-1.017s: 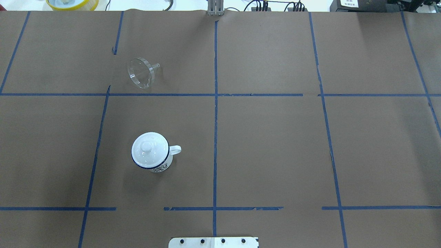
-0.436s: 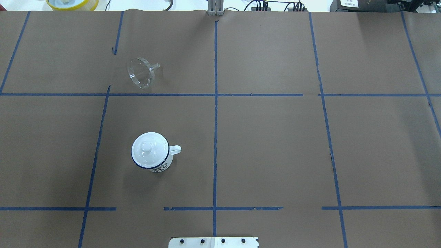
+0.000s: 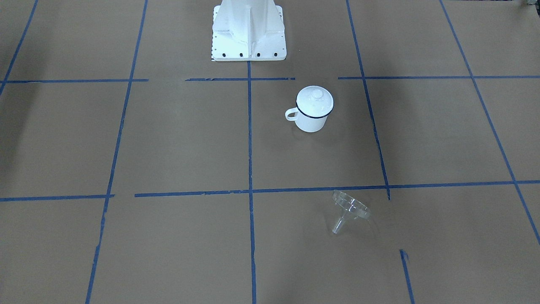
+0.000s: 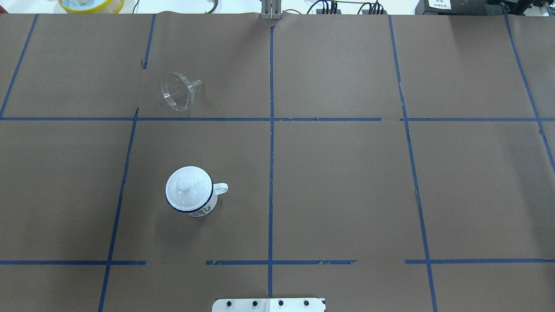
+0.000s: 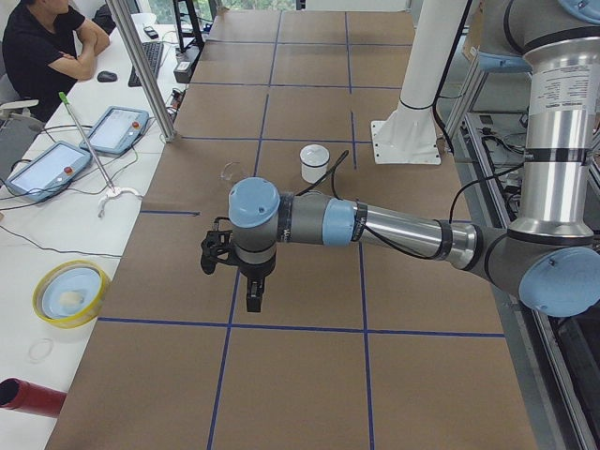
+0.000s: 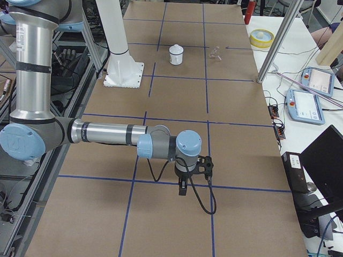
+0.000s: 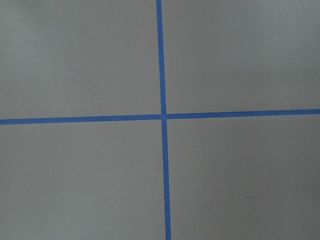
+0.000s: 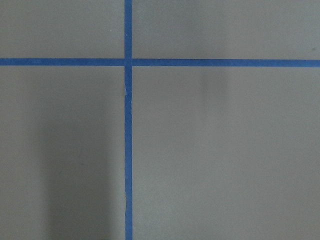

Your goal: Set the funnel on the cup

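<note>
The clear funnel [image 4: 177, 91] lies on its side on the brown paper at the far left, spout pointing right; it also shows in the front view [image 3: 349, 207]. The white cup [image 4: 203, 210] with a dark blue rim stands upright nearer the robot, handle to the right, and a round white knobbed lid [image 4: 187, 190] sits on its mouth. In the front view the cup [image 3: 311, 122] carries the lid [image 3: 314, 100]. My left gripper [image 5: 253, 298] and right gripper [image 6: 183, 188] hang over bare paper far from both; I cannot tell whether they are open or shut.
Blue tape lines divide the brown paper into squares. The white robot base [image 3: 249, 29] stands at the table's near edge. Beyond the far edge are a yellow-rimmed dish [image 4: 91, 4], cables, tablets [image 5: 112, 129] and a seated person [image 5: 42, 47].
</note>
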Robot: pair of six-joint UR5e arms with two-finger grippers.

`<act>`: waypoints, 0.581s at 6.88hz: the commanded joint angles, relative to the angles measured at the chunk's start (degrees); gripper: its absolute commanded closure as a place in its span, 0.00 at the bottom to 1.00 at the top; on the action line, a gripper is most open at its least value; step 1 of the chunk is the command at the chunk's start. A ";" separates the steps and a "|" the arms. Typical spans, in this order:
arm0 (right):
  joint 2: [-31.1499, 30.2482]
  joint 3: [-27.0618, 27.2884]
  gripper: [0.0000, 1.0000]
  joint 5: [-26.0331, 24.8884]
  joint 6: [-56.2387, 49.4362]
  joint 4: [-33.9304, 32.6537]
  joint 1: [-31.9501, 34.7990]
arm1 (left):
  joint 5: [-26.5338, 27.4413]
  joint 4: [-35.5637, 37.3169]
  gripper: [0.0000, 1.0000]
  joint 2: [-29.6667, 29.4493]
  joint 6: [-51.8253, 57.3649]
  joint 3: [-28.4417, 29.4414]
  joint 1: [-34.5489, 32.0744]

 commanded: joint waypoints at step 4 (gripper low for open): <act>0.00 0.05 0.00 0.00 0.00 0.00 0.00 | 0.70 -17.50 0.00 -4.61 -57.31 -7.19 24.55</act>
